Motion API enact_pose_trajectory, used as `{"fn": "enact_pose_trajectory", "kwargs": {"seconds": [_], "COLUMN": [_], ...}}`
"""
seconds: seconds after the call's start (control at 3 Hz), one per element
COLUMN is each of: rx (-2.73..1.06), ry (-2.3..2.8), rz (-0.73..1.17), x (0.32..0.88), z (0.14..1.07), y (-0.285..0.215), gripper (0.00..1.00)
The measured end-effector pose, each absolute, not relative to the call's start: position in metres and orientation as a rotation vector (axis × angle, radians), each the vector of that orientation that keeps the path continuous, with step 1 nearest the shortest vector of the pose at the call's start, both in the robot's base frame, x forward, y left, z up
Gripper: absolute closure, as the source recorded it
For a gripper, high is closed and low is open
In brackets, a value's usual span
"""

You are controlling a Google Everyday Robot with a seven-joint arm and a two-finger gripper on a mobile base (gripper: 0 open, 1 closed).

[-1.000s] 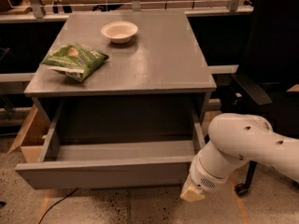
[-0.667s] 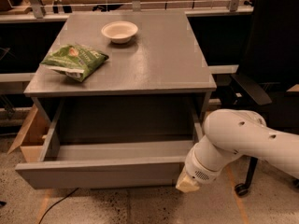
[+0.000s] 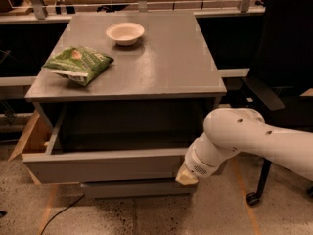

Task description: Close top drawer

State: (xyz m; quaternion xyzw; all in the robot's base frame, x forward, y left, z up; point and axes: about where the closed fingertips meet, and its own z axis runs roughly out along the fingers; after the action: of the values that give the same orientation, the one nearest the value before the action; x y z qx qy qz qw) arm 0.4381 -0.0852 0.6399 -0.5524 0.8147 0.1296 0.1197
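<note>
The top drawer (image 3: 102, 166) of the grey cabinet (image 3: 146, 77) stands pulled out. Its wide flat grey front faces me, and its dark inside looks empty. My gripper (image 3: 187, 176) is at the end of the white arm (image 3: 244, 141), low on the right. It is right up against the right end of the drawer's front panel. The arm's wrist hides that corner of the panel.
A white bowl (image 3: 125, 33) and a green snack bag (image 3: 78, 63) lie on the cabinet top. A lower drawer front (image 3: 137, 188) shows beneath the open one. A black office chair (image 3: 281, 72) stands to the right, a cardboard box (image 3: 30, 136) to the left, and a cable (image 3: 63, 214) lies on the floor.
The arm has moved left, bringing the gripper against the drawer front's right end. The drawer front sits a little further in, and the lower drawer front now shows below it.
</note>
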Motion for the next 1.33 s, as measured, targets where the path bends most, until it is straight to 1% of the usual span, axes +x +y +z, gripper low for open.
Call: {"fn": "enact_pose_trajectory", "kwargs": {"seconds": [0.33,0.67,1.33], "rx": [-1.575,-1.575,-1.33], "ry": [2.363,2.363,2.344], "rz": [0.361,0.361,0.308], "x": [0.459,0.459,0.491], "z": [0.637,0.637,0.637], "y": [-0.079,-0.079,-0.085], "gripper": [1.0,1.0,1.0]}}
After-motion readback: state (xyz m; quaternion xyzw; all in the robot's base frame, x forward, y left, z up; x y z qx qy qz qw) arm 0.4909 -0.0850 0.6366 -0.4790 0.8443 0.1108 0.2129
